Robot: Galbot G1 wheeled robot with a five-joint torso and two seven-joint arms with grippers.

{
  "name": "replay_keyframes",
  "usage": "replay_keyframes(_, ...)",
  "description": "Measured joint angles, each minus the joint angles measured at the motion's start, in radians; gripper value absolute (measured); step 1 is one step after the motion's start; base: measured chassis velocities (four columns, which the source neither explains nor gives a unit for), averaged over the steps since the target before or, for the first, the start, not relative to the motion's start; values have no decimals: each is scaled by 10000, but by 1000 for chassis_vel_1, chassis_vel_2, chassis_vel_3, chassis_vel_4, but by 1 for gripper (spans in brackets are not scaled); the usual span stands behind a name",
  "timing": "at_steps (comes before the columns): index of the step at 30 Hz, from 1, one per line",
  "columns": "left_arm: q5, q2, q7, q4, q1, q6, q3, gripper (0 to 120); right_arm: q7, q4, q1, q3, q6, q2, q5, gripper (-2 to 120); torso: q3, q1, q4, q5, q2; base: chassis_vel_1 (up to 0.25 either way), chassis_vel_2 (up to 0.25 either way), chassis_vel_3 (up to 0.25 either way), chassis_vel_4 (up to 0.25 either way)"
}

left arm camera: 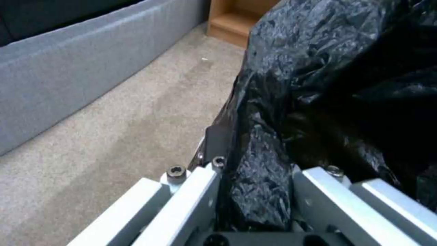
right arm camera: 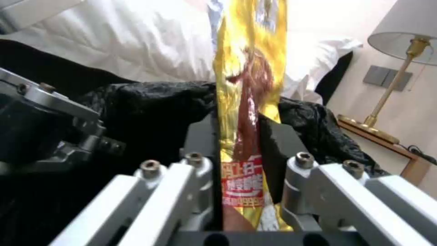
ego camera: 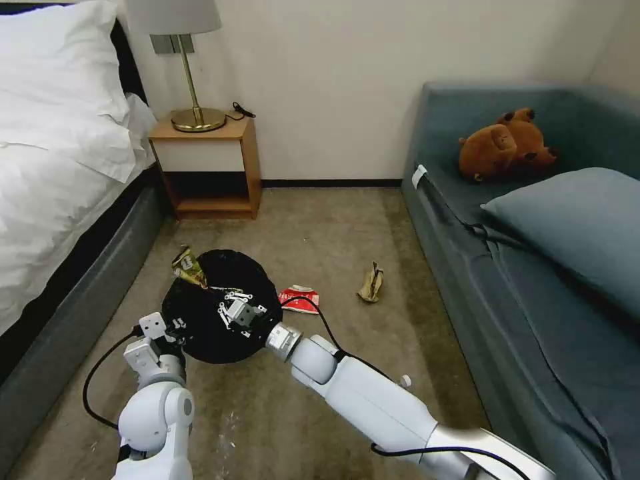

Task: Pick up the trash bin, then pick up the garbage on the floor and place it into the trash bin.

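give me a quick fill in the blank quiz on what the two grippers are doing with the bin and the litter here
1. The left gripper is clamped on the ____ bag at the rim of the trash bin.
2. The right gripper holds the yellow snack wrapper above the ____.
3. The red-and-white packet lies on the ____.
4. The tan scrap lies nearer the ____ than the bed.

Missing words: black; trash bin; carpet; sofa

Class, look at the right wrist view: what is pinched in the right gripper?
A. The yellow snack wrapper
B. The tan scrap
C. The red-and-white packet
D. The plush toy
A: the right gripper is shut on the yellow snack wrapper, above the black-lined trash bin.
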Motion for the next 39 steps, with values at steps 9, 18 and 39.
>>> replay_keyframes(9,52,-38,5,121,-85,-35,13,2,-35,59,-53,41,-10,-27,-52,59,0,0,0,0,0,0,0,0,0)
replay_keyframes(18,75,-43,10,121,-150,-33,65,2,-62,121,-69,118,-6,-62,-61,91,0,0,-1,0,0,0,0,0,0)
replay_keyframes(39,110,27,26,304,-292,-112,-107,2,958,1309,-488,1365,-906,-457,-848,100,0,0,0,0,0,0,0,0,0)
